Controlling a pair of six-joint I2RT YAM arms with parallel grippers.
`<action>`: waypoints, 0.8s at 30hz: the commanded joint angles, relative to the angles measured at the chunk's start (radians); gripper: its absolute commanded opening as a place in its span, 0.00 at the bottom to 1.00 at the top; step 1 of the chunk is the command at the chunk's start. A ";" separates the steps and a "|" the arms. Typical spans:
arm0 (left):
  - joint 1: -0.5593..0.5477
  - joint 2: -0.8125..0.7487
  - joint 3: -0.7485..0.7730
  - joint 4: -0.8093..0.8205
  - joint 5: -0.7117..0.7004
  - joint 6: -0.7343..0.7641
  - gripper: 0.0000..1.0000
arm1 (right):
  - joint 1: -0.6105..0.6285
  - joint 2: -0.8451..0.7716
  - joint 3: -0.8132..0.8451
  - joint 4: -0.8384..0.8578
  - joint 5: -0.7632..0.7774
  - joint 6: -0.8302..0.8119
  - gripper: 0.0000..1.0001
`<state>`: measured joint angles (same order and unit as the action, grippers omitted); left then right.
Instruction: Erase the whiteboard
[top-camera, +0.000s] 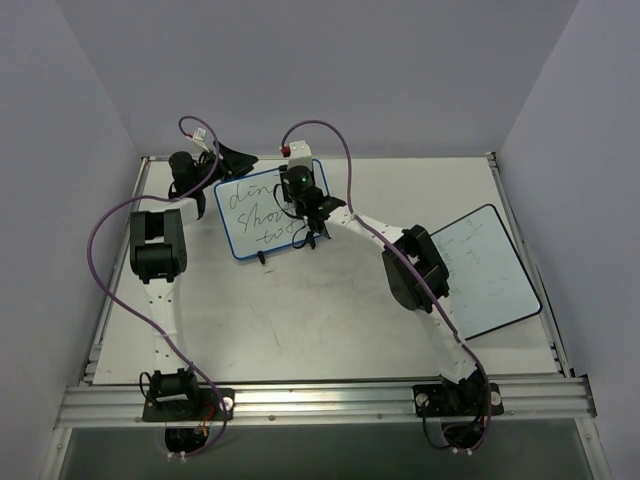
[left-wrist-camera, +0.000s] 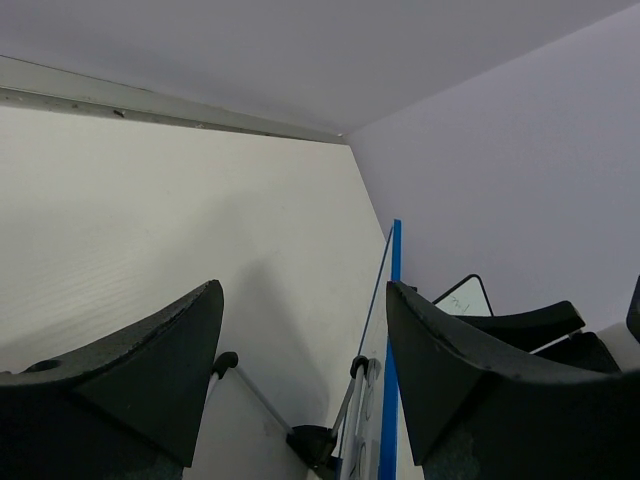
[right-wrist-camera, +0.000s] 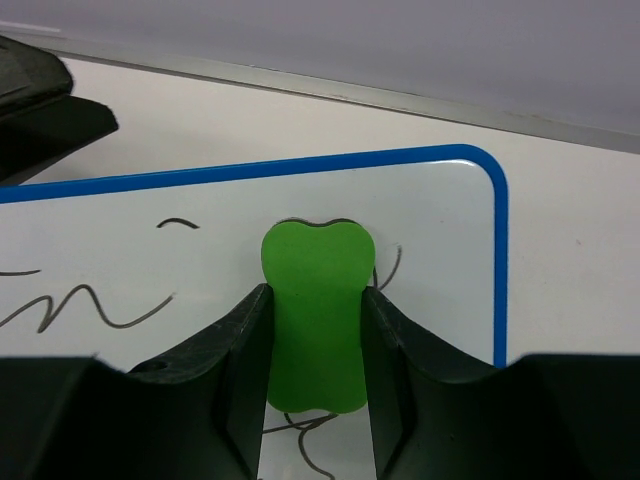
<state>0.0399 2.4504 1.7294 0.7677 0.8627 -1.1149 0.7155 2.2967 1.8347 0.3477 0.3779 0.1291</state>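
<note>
The whiteboard (top-camera: 252, 222) has a blue frame, stands tilted on small black feet and bears black handwriting. My right gripper (top-camera: 302, 198) is over its right part. In the right wrist view this gripper (right-wrist-camera: 315, 293) is shut on a green eraser (right-wrist-camera: 316, 258), which lies against the board's face (right-wrist-camera: 200, 225) near the top right corner, over some of the writing. My left gripper (top-camera: 228, 158) is behind the board's top left corner. In the left wrist view it (left-wrist-camera: 303, 290) is open, with the board's blue edge (left-wrist-camera: 394, 330) and rear wire stand (left-wrist-camera: 345, 410) between its jaws.
A black-framed white board (top-camera: 487, 270) stands tilted on the table (top-camera: 300, 310) at the right, beside my right arm's forearm; it also shows in the left wrist view (left-wrist-camera: 466, 297). Walls close in the table at the back and both sides. A metal rail (top-camera: 320, 398) runs along the near edge.
</note>
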 joint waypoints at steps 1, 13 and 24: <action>-0.003 0.002 0.012 0.064 0.021 0.013 0.75 | -0.040 -0.048 -0.040 0.017 0.049 -0.006 0.05; -0.005 0.007 0.016 0.067 0.021 0.012 0.75 | -0.067 -0.091 -0.117 0.050 0.111 -0.026 0.05; -0.018 0.010 0.021 0.042 0.024 0.033 0.73 | -0.034 -0.057 -0.069 0.045 0.055 -0.017 0.05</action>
<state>0.0334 2.4527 1.7294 0.7670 0.8684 -1.1137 0.6613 2.2608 1.7313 0.4046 0.4450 0.1219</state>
